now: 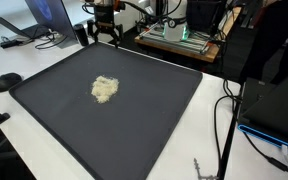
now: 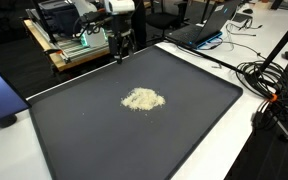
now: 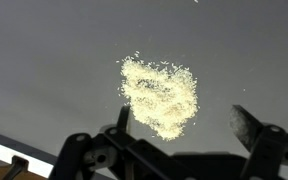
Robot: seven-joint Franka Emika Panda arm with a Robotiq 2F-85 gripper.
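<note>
A small heap of pale yellow crumbs or grains (image 1: 105,89) lies near the middle of a large dark grey mat (image 1: 154,120); it also shows in the other exterior view (image 2: 142,99) and in the wrist view (image 3: 161,94). My gripper (image 1: 104,35) hangs at the far edge of the mat, well above and behind the heap, and also appears in an exterior view (image 2: 119,45). In the wrist view the two fingers (image 3: 182,122) stand wide apart with nothing between them. The gripper is open and empty.
The mat (image 2: 104,140) lies on a white table. A laptop (image 1: 46,18) and cables (image 2: 269,85) sit by its edges. A black mouse-like object (image 1: 8,82) lies beside the mat. A wooden cart with equipment (image 2: 79,45) stands behind the arm.
</note>
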